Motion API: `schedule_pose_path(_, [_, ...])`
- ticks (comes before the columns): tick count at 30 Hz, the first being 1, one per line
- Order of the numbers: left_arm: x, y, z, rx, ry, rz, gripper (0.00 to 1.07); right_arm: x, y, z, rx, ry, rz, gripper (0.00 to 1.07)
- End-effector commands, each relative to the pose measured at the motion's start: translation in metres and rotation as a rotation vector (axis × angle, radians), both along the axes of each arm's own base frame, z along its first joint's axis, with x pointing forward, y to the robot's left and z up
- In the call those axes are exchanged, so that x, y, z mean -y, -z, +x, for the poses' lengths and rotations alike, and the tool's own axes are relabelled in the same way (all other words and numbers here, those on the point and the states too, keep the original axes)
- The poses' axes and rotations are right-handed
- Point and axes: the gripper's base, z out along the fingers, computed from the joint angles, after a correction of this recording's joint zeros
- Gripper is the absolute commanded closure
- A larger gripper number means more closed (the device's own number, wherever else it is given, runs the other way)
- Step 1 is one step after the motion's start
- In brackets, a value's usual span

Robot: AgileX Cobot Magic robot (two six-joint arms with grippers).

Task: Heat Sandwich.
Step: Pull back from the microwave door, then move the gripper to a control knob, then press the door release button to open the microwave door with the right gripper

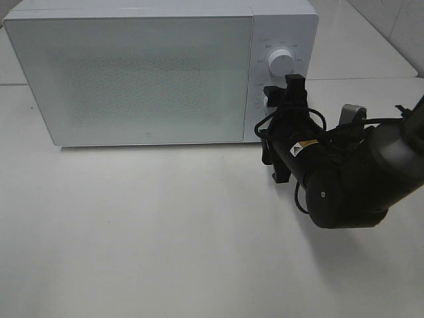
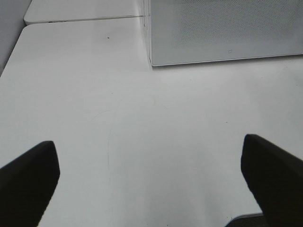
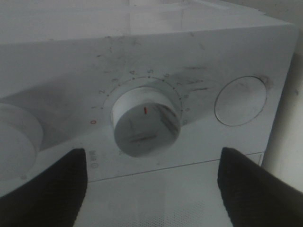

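Microwave: a white, boxy microwave stands on the worktop with its door shut.
Door: flat and pale, with a fine grey speckled panel that nothing shows through.
Sandwich: I can't see the sandwich in any view. If it is inside the microwave, the shut door hides it.
Controls: a smooth white upper dial sits above a numbered dial, which is round, scuffed and marked with a short red line. A flat round button lies just beside the numbered dial.
Right claw: the right claw is up at the control panel. Its black fingers are spread wide either side of the numbered dial, clear of it and gripping nothing.
Left claw: the left claw is spread fully wide over bare worktop with nothing in it.
Worktop: matt white, smooth and faintly scratched.
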Motion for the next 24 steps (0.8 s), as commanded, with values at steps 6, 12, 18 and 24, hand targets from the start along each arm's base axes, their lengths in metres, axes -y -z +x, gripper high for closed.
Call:
schedule_pose_path(6, [0.001,0.001,-0.003,0.027,0.001,-0.010,0.07,0.011,-0.025,-0.020,0.085,-0.027,-0.011,0.33])
schedule_pose_path(12, [0.001,0.001,-0.003,0.027,0.001,-0.010,0.07,0.022,-0.031,-0.038,0.069,-0.051,-0.034,0.33])
schedule_pose_path(18, [0.001,0.001,-0.003,0.027,0.001,-0.010,0.07,0.027,-0.038,-0.051,0.015,-0.107,-0.121,0.33])
schedule_pose_path(24, [0.001,0.001,-0.003,0.027,0.001,-0.010,0.07,0.027,-0.050,-0.064,-0.097,-0.234,-0.319,0.33])
